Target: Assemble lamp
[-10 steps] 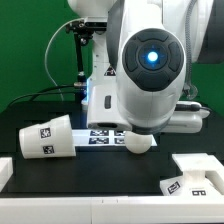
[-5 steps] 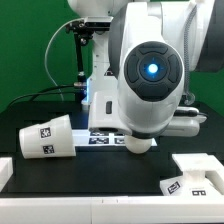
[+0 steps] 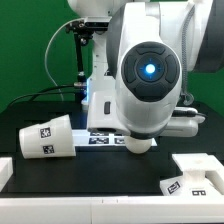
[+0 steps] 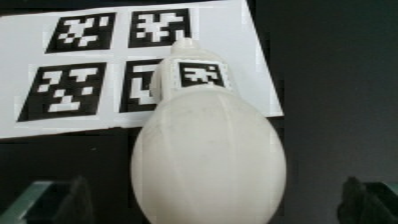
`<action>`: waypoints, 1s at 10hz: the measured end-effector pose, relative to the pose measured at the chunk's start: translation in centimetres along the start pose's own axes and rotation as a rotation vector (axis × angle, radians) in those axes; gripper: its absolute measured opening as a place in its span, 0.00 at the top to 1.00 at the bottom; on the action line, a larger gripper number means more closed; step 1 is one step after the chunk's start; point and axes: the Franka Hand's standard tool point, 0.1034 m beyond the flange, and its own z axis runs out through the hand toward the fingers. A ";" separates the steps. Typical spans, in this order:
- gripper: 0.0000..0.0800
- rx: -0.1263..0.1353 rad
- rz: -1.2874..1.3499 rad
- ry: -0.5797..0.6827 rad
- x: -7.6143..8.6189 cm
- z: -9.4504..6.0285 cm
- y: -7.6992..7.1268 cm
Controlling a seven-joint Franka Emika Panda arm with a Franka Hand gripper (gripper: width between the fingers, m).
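The white bulb [image 4: 205, 150] lies on the black table, its tagged neck resting on the marker board [image 4: 107, 70]. My gripper [image 4: 210, 205] is open. Its dark fingers [image 4: 50, 200] stand on either side of the bulb's rounded end, with a gap on both sides. In the exterior view the bulb's round end [image 3: 140, 143] shows just under the arm, and the gripper is hidden behind the arm. The conical shade [image 3: 47, 137] lies on its side at that view's left. The boxy base [image 3: 195, 176] sits at the front right.
The marker board [image 3: 104, 138] lies between the shade and the bulb. A white block [image 3: 4, 171] shows at the exterior view's left edge. A black stand with cables [image 3: 78, 60] rises behind the table, before a green backdrop.
The arm shifted slightly lower between the earliest frame and now. The bulb, shade and base have not moved.
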 end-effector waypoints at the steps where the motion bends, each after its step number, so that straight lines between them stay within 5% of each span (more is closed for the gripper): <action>1: 0.13 -0.002 0.004 -0.008 -0.1 1.1 0.1; 4: 0.13 -0.006 0.030 -0.023 0.0 3.2 0.1; 7: 0.13 -0.007 0.029 -0.033 -0.1 3.7 0.0; 10: 0.28 -0.006 0.029 -0.032 -0.1 3.7 0.1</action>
